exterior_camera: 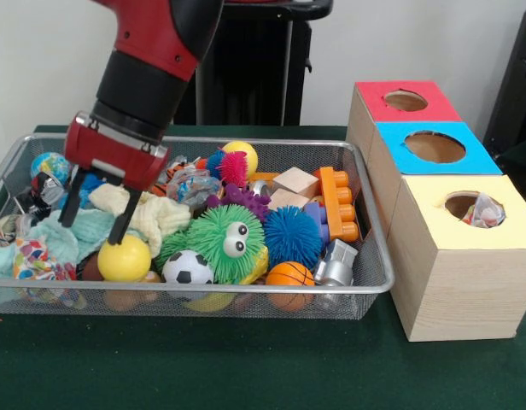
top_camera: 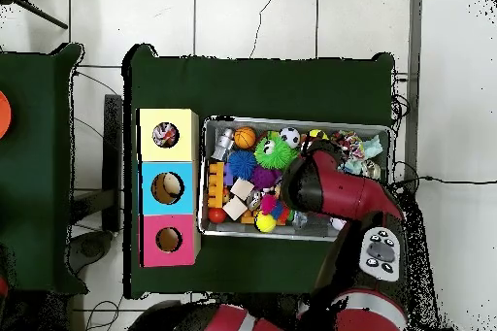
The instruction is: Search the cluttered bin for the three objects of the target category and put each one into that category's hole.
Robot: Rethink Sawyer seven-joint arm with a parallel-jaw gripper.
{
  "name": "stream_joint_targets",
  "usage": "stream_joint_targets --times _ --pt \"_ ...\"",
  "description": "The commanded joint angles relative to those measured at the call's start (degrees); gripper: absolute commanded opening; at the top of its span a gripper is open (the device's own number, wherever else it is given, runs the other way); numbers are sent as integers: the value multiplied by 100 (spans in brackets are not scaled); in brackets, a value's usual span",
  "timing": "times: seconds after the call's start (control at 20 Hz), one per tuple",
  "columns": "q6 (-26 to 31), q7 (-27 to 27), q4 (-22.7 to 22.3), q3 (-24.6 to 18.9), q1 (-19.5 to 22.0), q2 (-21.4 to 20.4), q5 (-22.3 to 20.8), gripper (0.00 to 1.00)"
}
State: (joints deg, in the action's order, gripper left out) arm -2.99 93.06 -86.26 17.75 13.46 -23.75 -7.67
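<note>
The wire mesh bin (exterior_camera: 246, 292) holds a heap of toys; it also shows in the overhead view (top_camera: 296, 120). My gripper (exterior_camera: 92, 231) is open, low over the bin's left part. Its fingers (exterior_camera: 125, 220) reach down at a pale yellow cloth (exterior_camera: 156, 215) and a teal cloth (exterior_camera: 75, 235). A white cloth with bright patches (exterior_camera: 32, 256) lies in the bin's front left corner. Another printed cloth (exterior_camera: 190, 184) lies crumpled near the back. A printed cloth (exterior_camera: 483, 211) sticks out of the hole (exterior_camera: 464, 203) in the yellow-panelled box (top_camera: 166, 135). In the overhead view my arm (top_camera: 325, 186) hides the gripper.
A blue-panelled box (exterior_camera: 434, 147) and a red-panelled box (exterior_camera: 406, 101) stand behind the yellow one. A yellow ball (exterior_camera: 124, 259), a soccer ball (exterior_camera: 188, 268), a green spiky ball with eyes (exterior_camera: 220, 239), a blue spiky ball (exterior_camera: 290, 235) and wooden blocks (exterior_camera: 295, 181) crowd the bin.
</note>
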Motion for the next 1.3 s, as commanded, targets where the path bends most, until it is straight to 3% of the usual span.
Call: stream_joint_targets --times 0.05,0.3,0.95,1.1,1.3 --pt "-187 364 331 -941 283 492 -521 100" --pt "-184 299 504 -1021 362 559 -757 100" --pt "-636 596 670 -607 178 587 -812 100" --pt "-722 652 666 -394 67 571 -711 100" --pt "-691 773 666 202 -293 666 -358 100"
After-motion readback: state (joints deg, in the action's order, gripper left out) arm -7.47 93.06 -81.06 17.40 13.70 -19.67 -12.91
